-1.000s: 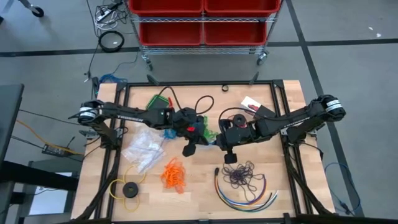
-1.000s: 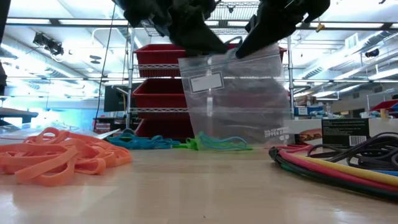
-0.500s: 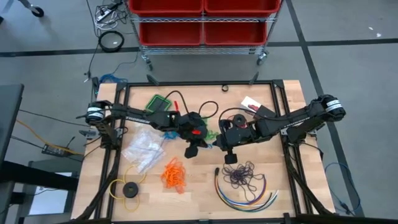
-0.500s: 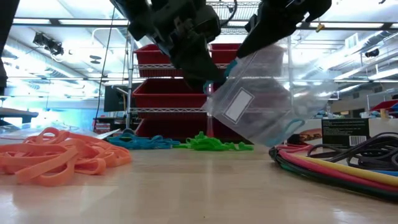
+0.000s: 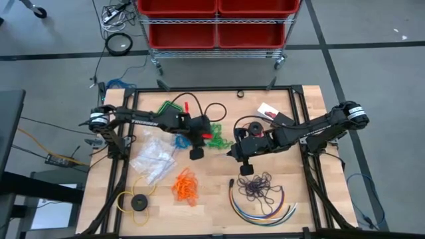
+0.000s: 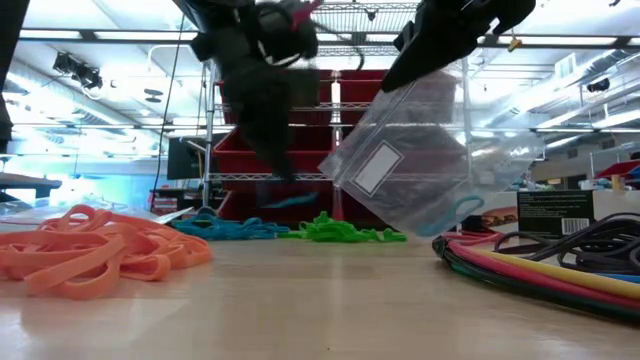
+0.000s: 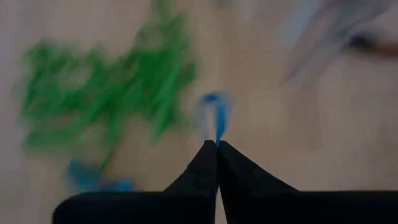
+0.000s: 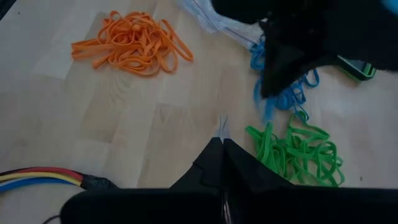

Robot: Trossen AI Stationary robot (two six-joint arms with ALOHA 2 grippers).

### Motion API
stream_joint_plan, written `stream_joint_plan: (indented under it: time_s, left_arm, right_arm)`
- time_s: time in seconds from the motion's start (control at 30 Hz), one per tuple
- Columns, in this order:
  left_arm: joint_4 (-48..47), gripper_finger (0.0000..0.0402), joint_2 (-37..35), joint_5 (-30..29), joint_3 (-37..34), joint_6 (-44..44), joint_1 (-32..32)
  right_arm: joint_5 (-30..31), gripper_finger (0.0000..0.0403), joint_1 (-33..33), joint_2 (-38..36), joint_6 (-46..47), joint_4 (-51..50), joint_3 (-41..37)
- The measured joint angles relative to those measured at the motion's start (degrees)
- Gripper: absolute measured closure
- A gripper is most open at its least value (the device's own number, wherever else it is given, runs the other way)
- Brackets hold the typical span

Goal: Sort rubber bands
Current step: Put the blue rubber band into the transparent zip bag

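Viewed from above, orange rubber bands (image 5: 185, 185) lie at seven o'clock. At center-left, my left gripper (image 7: 217, 144) is pinched shut on a blue rubber band (image 7: 216, 112), above blue (image 8: 283, 93) and green bunches (image 5: 216, 136). At three o'clock, my right gripper (image 8: 222, 142) is clamped on a clear bag (image 6: 420, 160) hanging tilted. Purple bands (image 5: 259, 186) sit at five o'clock. I judge the thin band could slip free, or miss the sagging bag mouth.

Bare tabletop (image 5: 212, 176) between orange rubber bands (image 5: 185, 185) and multicoloured cables (image 5: 262, 206).
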Motion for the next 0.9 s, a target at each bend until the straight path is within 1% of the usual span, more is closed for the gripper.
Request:
stream_joint_plan:
  time_s: [0.07,0.13,0.27,0.37,0.43,0.53,0.77,0.9]
  left_arm:
    - [-4.70,0.0387,0.00,-4.49,-0.01,0.51,0.68]
    - [-6.53,0.0387,-0.05,-7.65,-1.13,0.99,1.65]
    - [-5.86,0.0387,-0.07,-7.83,-5.04,1.03,4.17]
    - [-3.26,0.0386,-0.07,-7.77,-8.35,-0.08,5.65]
    - [-1.91,0.0380,-0.07,-6.72,-9.84,-0.26,6.08]
    - [-0.60,0.0352,-0.07,-4.43,-10.14,-0.06,5.62]
    - [-0.69,0.0248,-0.07,-4.06,-7.36,-0.34,3.29]
    - [-1.05,0.0209,-0.47,-4.24,-5.21,-0.66,2.20]
  right_arm:
    - [0.00,0.0403,0.00,0.00,0.00,0.01,0.00]
    - [0.00,0.0403,0.00,0.00,0.00,0.01,0.00]
    - [0.04,0.0403,-0.02,0.00,0.02,0.28,0.00]
    - [0.04,0.0403,-0.02,0.00,0.07,0.32,0.00]
    - [0.04,0.0403,-0.02,0.00,0.08,0.34,0.00]
    - [0.04,0.0403,-0.04,0.00,0.09,0.33,0.00]
    - [0.02,0.0403,-0.04,0.00,0.50,0.34,0.00]
    - [0.02,0.0403,-0.04,0.00,1.42,0.34,0.00]
